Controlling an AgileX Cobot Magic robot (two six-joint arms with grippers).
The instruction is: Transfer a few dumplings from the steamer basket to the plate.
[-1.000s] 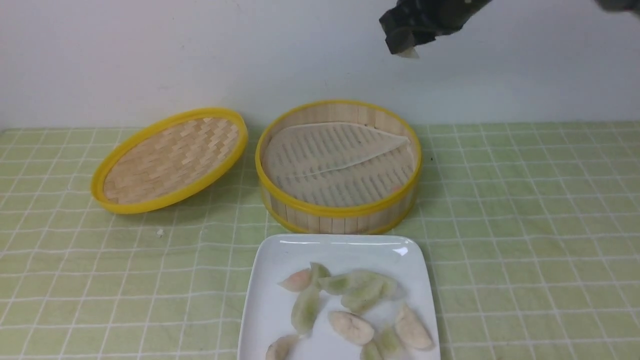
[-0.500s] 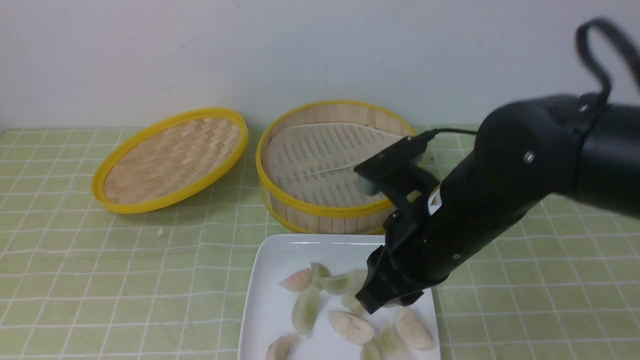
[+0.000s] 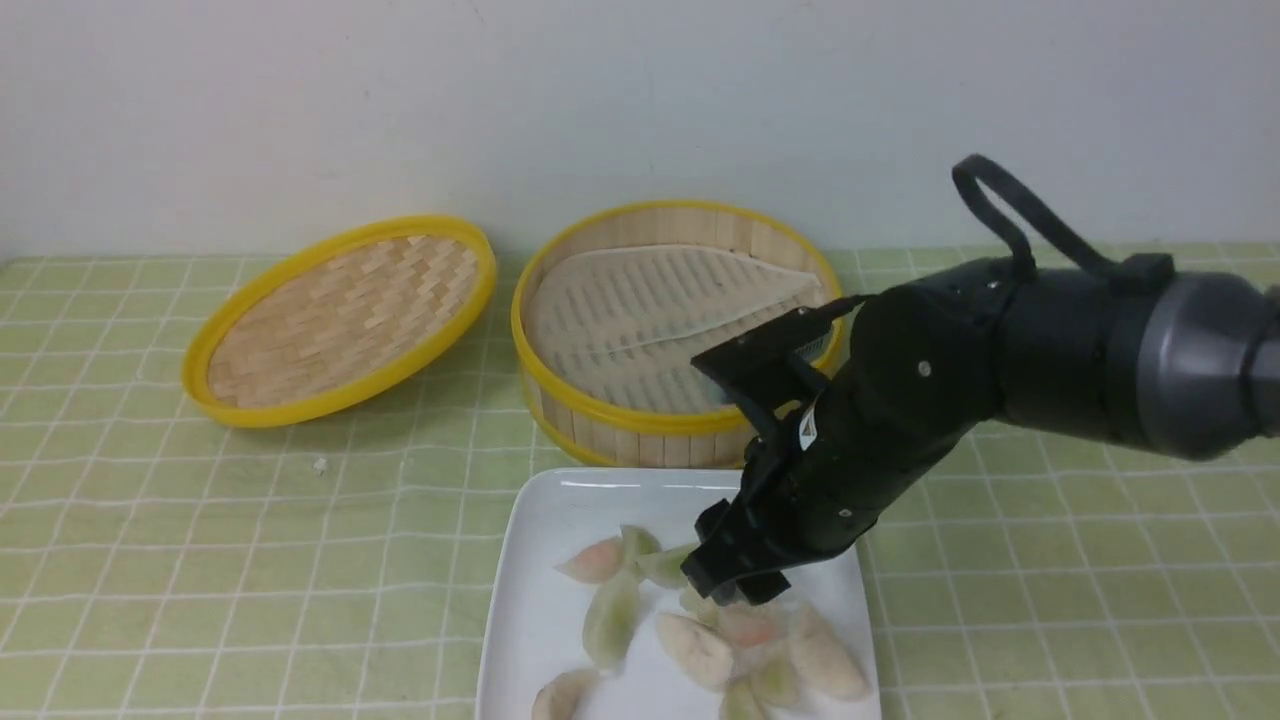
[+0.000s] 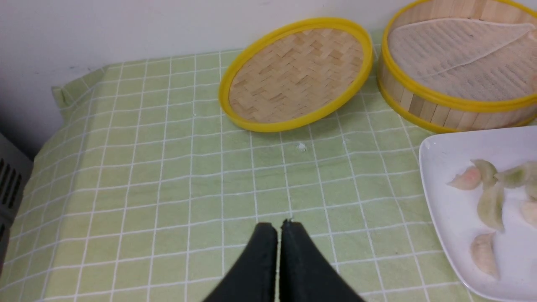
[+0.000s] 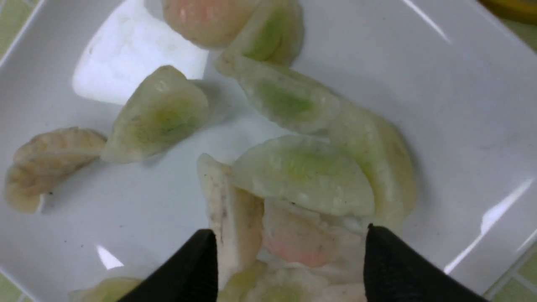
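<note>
Front view first: what do you have there?

I see my right gripper low over the plate, above its far right part, and it points down at the dumplings. They lie in a loose heap on the plate. The basket stands just behind the plate, with a folded liner inside. The lid lies to the left of the basket, on the green checked cloth.

And the left wrist view?

There my left gripper hangs above the cloth, well apart from the plate. Its jaws are pressed together and it carries nothing.

Right wrist view: does the right one hold something?

No. Its fingers stand wide apart, so it is open. Between them a pinkish dumpling lies among the others, on the plate. One finger is just beside a whitish dumpling; whether it touches, I cannot tell. The green ones lie beyond, one partly over another.
</note>
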